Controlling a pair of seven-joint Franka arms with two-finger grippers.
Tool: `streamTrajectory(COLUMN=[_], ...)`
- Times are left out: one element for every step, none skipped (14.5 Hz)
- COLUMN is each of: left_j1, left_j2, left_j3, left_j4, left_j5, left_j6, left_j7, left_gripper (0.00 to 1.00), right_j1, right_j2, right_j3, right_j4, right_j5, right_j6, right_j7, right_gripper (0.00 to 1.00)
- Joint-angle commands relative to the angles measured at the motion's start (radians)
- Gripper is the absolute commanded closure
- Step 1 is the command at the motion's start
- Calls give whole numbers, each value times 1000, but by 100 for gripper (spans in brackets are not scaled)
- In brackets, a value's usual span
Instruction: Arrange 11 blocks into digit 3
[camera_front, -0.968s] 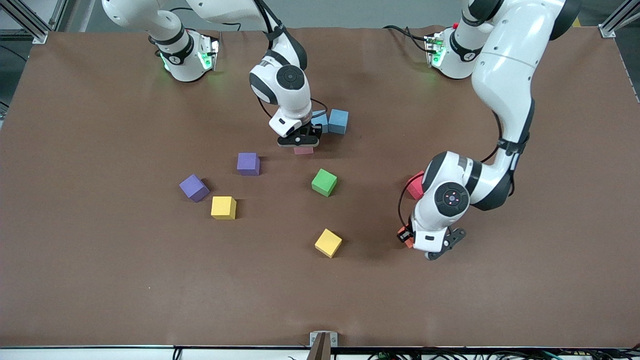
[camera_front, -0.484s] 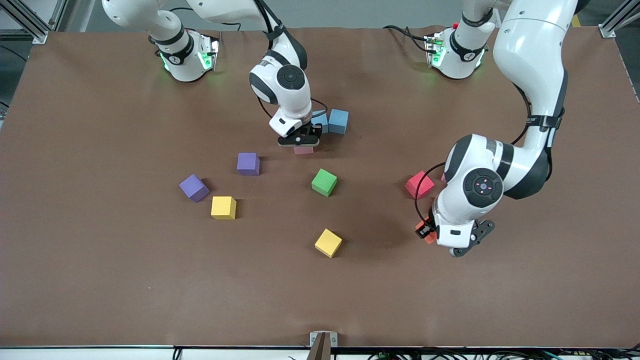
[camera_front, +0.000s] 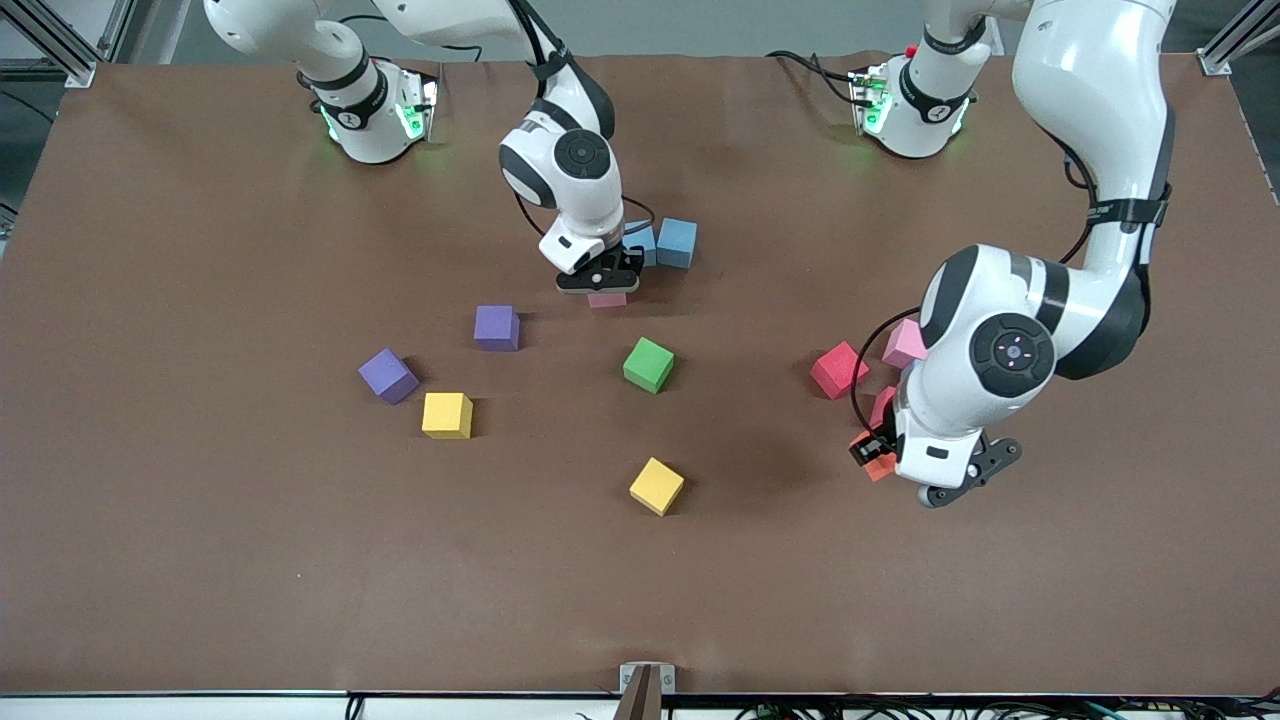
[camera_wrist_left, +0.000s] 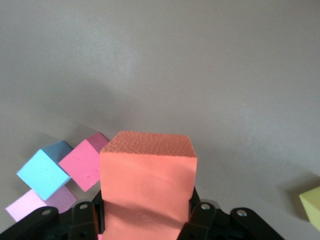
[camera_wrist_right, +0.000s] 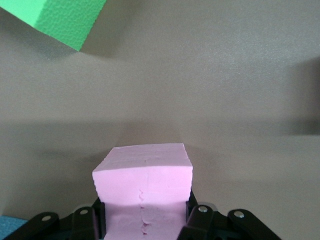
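My left gripper (camera_front: 872, 456) is shut on an orange block (camera_front: 879, 466) (camera_wrist_left: 147, 180), high over the table beside a red block (camera_front: 838, 369), a pink block (camera_front: 905, 343) and a second red one (camera_front: 882, 404). My right gripper (camera_front: 600, 283) is shut on a pink block (camera_front: 607, 299) (camera_wrist_right: 142, 185), down by two light blue blocks (camera_front: 677, 242). A green block (camera_front: 648, 364) and two purple blocks (camera_front: 496, 327) (camera_front: 387, 375) lie apart mid-table. The left wrist view shows a third light blue block (camera_wrist_left: 44, 172). No digit 3 is in view.
Two yellow cubes (camera_front: 446, 415) (camera_front: 656, 486) lie nearer to the front camera than the purple and green blocks. The brown table (camera_front: 200, 560) stretches wide toward the front edge. The left arm's hand hangs over the red and pink group.
The left arm has swung toward its own end of the table with the orange block, uncovering the pink block and a red one. The right arm has stayed still.
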Motion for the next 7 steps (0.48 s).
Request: streamTrajectory(left_j1=[42,54,68,71,72,72,72], left_j2=[-69,-75,-77,-77,-77,-77,-77], left_j3=[-22,-34,-47,-53,-53,-53,-53], left_j4=[-81,-86,-92,-90,-90,-90,-90], left_j5=[-38,-39,-38,-39,-39,-39,-39], left_j6=[-3,-3,-3,-3,-3,-3,-3], left_j7=[73,86,87,87,87,87,86], left_gripper=[56,56,56,56,56,56,56], right_j1=[26,26,26,26,26,26,26], right_j2=[-10,-8,-8,-8,-7,-7,-5], right_j3=[-3,-3,-3,-3,-3,-3,-3], right_j4=[-42,-42,-42,-42,-41,-41,-39], right_j5=[12,12,12,12,12,12,12], right_j6=[-11,-9,-9,-8,-8,-6,-5], right_j7=[4,4,4,4,4,4,2], right_gripper=[97,97,97,97,97,96,95])
